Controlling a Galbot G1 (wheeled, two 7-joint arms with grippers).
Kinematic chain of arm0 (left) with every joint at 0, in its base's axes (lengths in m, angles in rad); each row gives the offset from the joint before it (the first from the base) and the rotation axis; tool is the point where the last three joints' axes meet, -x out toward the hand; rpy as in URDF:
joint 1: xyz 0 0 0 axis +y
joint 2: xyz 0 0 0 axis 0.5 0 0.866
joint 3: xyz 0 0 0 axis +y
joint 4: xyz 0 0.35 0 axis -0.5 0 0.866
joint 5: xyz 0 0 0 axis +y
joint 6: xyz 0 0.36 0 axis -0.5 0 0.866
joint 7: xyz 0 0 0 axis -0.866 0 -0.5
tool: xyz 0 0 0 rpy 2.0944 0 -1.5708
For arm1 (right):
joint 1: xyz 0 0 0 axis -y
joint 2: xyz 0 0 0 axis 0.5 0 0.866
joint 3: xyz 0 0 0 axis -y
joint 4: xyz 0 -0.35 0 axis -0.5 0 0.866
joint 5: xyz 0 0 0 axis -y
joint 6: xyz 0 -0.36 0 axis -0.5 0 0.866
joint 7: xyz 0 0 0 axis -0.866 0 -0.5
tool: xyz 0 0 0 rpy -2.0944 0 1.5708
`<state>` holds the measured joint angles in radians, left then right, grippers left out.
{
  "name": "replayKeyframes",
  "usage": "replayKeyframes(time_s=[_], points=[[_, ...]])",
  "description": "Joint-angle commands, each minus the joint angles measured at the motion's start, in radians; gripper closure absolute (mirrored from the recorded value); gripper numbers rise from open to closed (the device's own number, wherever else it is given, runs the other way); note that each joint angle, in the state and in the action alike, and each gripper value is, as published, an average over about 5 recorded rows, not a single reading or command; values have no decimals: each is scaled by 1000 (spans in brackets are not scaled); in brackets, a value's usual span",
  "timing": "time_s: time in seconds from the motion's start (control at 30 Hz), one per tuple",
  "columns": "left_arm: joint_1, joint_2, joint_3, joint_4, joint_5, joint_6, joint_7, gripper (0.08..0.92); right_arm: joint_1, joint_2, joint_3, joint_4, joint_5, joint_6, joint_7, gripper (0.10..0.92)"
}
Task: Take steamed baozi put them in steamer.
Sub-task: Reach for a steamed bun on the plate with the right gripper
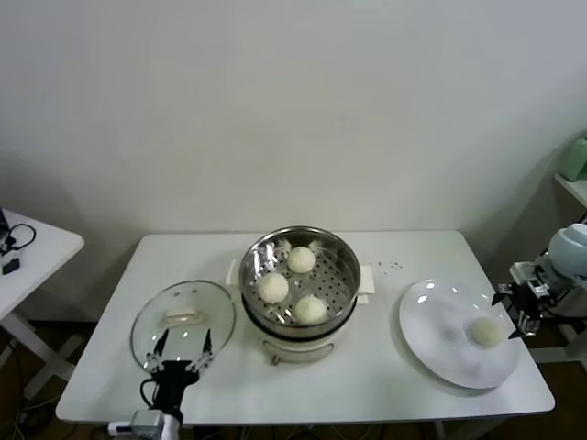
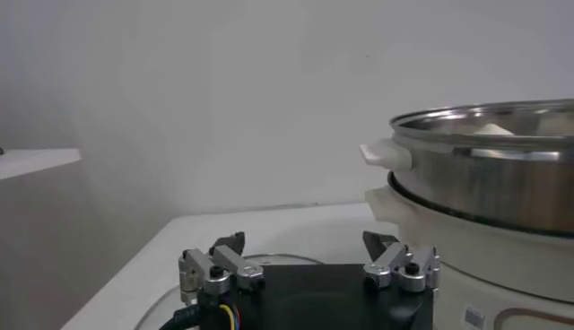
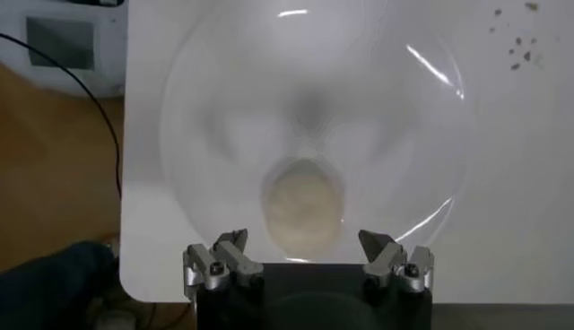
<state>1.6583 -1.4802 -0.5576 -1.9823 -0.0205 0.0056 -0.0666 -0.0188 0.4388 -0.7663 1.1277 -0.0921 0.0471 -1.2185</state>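
One steamed baozi [image 3: 303, 209] is left on the white plate [image 3: 224, 108], sitting just ahead of your right gripper [image 3: 308, 254] and centred between its spread, empty fingers, while your left gripper [image 1: 182, 353], also spread, idles far off over the glass lid [image 1: 151, 321] beside the steamer [image 1: 341, 270].

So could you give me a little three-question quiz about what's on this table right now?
1. How many baozi lie in the steamer?
2. True or false: the white plate holds two buns.
3. Which gripper is nearest the last bun: A) left gripper, B) right gripper?

Key:
1. Three.
2. False: it holds a single bun.
3. B. The right gripper is beside the plate with fingers open and the bun in front of them; the left gripper is open over the glass lid.
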Motion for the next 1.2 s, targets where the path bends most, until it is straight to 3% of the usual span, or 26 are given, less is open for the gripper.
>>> replayKeyframes(time_s=[0.03,0.83,1.2], points=[[4,-12,-12,-2,-15,5,-1,177,-150,80,122,-119,-105,0,51,203],[-3,-11,-10,4,10,12,-4,177,-157,170,147,-194,-126,29,23,208],[-8,-9,-6,4,14,15,-4,177,-134,165,138,-201,-88,19,3,313]])
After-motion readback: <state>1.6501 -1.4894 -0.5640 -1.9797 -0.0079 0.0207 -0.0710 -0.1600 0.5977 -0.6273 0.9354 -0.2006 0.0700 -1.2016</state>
